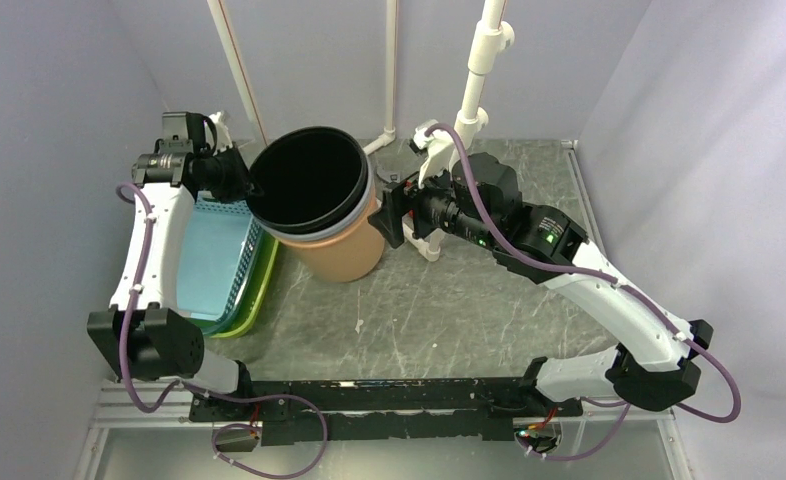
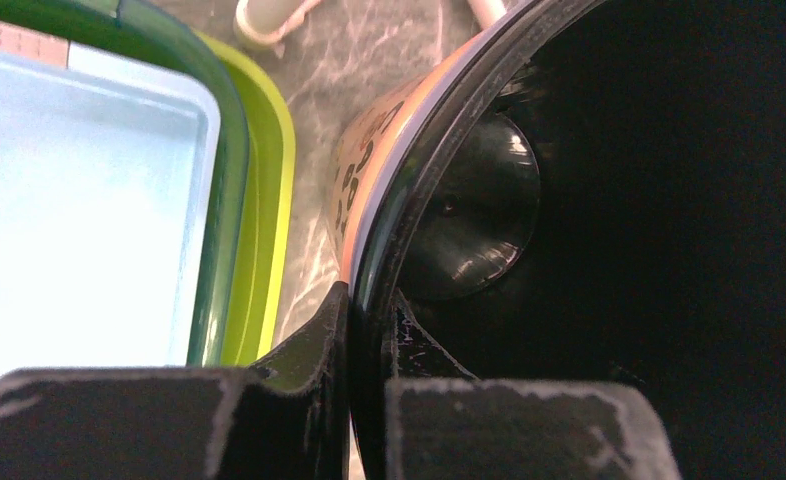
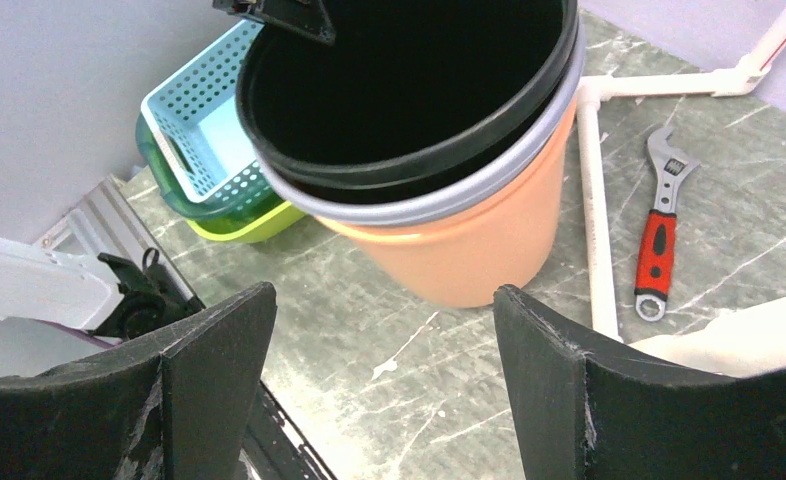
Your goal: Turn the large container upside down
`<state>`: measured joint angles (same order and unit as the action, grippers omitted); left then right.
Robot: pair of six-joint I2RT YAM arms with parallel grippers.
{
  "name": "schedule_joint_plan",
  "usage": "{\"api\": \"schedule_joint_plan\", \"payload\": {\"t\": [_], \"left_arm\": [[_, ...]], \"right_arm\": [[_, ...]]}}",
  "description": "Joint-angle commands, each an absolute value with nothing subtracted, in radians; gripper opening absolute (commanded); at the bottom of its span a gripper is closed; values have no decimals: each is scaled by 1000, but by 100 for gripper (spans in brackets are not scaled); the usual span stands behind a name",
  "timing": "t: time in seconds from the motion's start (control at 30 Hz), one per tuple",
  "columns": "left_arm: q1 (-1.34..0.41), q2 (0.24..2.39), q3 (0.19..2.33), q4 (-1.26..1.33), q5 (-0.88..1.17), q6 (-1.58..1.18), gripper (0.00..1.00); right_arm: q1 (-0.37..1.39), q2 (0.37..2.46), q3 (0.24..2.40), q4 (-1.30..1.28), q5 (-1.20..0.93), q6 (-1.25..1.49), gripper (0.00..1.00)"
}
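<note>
The large container (image 1: 339, 250) is an orange bucket with a grey rim and a black liner inside, standing open side up and tilted toward the near side. My left gripper (image 1: 254, 188) is shut on its black rim (image 2: 369, 300) at the left edge, one finger inside and one outside. My right gripper (image 1: 389, 215) is open beside the bucket's right wall, empty. The right wrist view shows the bucket (image 3: 469, 250) ahead, between and above the spread fingers (image 3: 219, 350).
Stacked blue, dark green and lime baskets (image 1: 224, 265) lie left of the bucket. A red-handled wrench (image 3: 659, 240) and a white pipe frame (image 3: 594, 200) lie on the table behind it. A white post (image 1: 479, 80) stands at the back.
</note>
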<state>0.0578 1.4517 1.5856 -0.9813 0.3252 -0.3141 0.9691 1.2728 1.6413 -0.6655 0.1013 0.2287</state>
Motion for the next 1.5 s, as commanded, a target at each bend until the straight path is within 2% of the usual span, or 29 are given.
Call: {"api": "schedule_joint_plan", "payload": {"t": [0.0,0.1,0.13,0.2,0.3,0.37,0.43,0.73,1.13,1.37,1.47], "left_arm": [[40,1480,1643,-756,365,-412,3],[8,1510,1688,-810,355,-385,6],[5,1515,1697,-827,332,-375,11],[5,1513,1700,-848,316,-369,33],[5,1501,1715,-877,310,-364,60],[5,1492,1732,-893,297,-358,69],[5,1488,1750,-912,293,-350,72],[5,1491,1764,-908,334,-351,74],[5,1542,1812,-922,390,-354,68],[5,1554,1800,-944,446,-327,63],[5,1555,1799,-948,461,-322,56]], "right_arm": [[963,1273,1649,-648,147,233,85],[956,1327,1696,-682,165,234,85],[955,1356,1717,-695,182,244,85],[951,1395,1755,-716,200,248,85],[945,1438,1810,-740,207,249,85],[941,1458,1833,-748,205,242,85],[937,1477,1855,-759,213,241,86],[893,1653,2108,-878,359,282,85],[786,1929,2285,-970,373,358,69],[774,1933,2246,-947,368,353,57],[773,1932,2240,-928,345,339,52]]}}
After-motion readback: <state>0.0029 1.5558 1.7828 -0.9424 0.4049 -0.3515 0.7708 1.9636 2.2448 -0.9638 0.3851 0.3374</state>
